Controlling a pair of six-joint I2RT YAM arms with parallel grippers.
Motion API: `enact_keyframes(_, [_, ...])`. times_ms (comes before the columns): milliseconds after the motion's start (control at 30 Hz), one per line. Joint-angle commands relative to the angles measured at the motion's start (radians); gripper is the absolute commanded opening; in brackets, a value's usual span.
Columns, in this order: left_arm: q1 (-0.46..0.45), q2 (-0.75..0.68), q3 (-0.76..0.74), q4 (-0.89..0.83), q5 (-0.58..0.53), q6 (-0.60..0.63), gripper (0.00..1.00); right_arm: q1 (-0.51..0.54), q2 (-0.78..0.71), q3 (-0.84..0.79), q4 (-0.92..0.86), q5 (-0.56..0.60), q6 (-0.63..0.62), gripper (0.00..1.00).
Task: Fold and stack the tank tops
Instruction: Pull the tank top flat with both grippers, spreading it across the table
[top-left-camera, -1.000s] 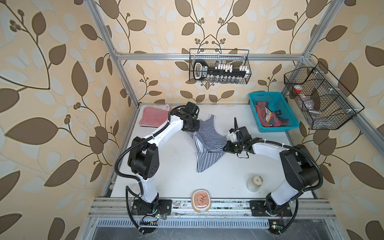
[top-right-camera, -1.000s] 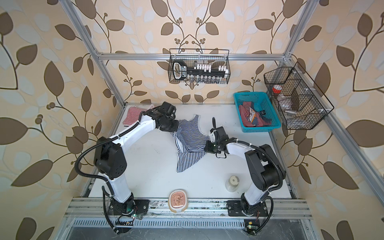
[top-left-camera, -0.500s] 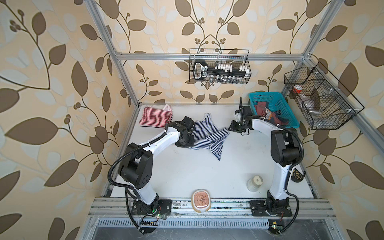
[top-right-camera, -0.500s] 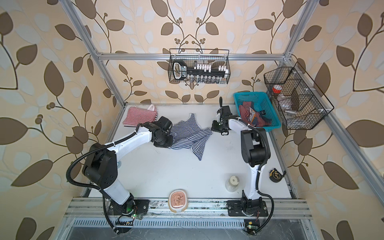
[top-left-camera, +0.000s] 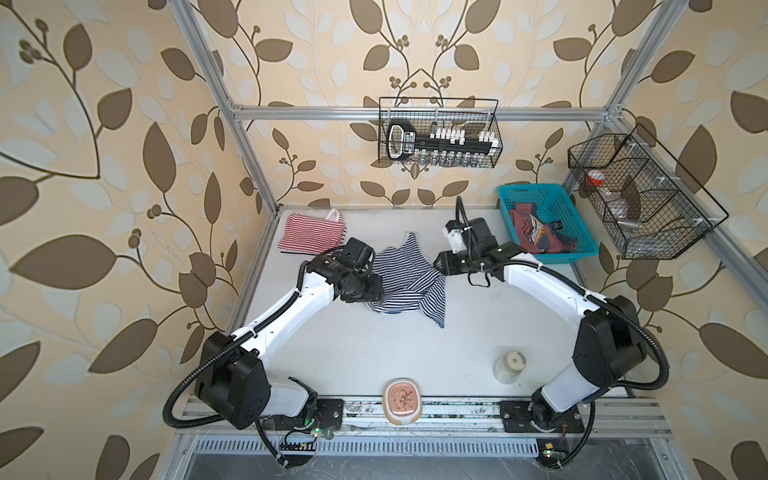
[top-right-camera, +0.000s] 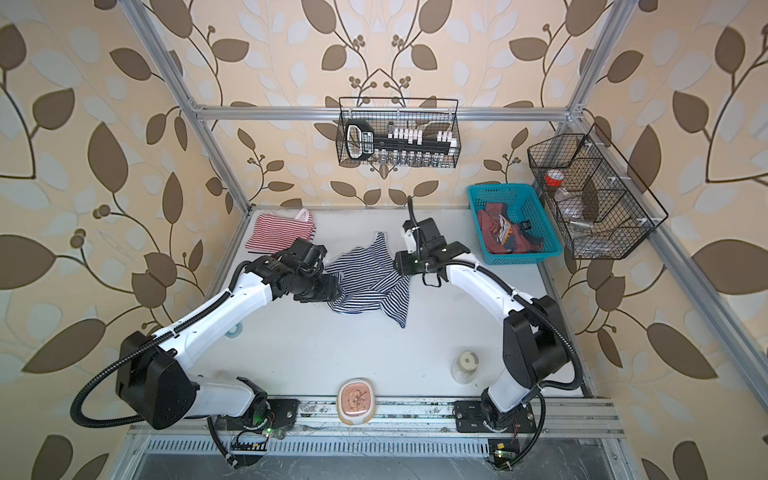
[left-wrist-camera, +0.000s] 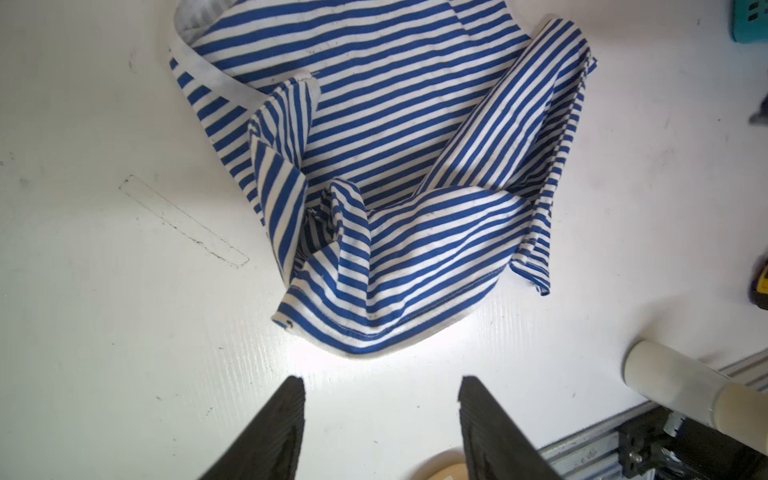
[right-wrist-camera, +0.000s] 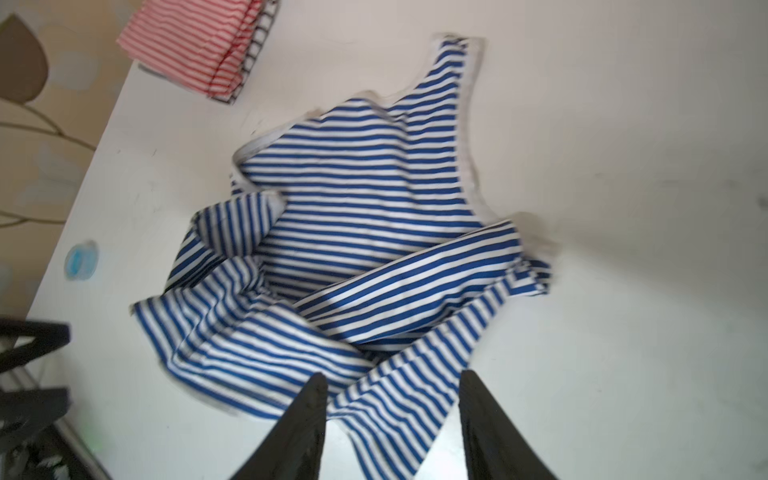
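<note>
Navy top (top-left-camera: 409, 278) crumpled between both grippers, gripped by neither.
Behind left gripper (left-wrist-camera: 381, 382), folded red top (top-left-camera: 311, 232), likely parked as stack base. Left jaws spread wide and empty, navy hem just ahead of tips. Right gripper (right-wrist-camera: 392, 376) spread too, hem corner under and between tips, contact unclear, probably readying a regrasp. Behind it, third top (top-left-camera: 536, 232) waiting in basket (top-left-camera: 582, 254).

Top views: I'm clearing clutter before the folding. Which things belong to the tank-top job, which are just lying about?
Job: navy-striped top, crumpled; red-striped top, folded; dusty red top in teal basket.
Lying about: pale jar; pink dish; back wire basket; side wire basket.
</note>
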Motion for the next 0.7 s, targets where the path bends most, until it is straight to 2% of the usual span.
enact_keyframes(0, [-0.006,0.072,0.053,-0.052,-0.111,0.026,0.61,0.046,0.056,-0.021,-0.064,0.024,0.025,0.53])
enact_keyframes(100, [-0.006,0.155,0.086,-0.059,-0.165,0.03,0.6,0.096,0.083,-0.028,-0.066,0.028,0.051,0.54])
enact_keyframes(267, [-0.005,0.214,0.096,-0.037,-0.189,0.023,0.6,0.153,0.113,-0.036,-0.046,0.025,0.09,0.54])
enact_keyframes(667, [0.002,0.232,0.059,0.01,-0.166,0.008,0.52,0.164,0.127,-0.123,-0.006,0.001,0.137,0.55])
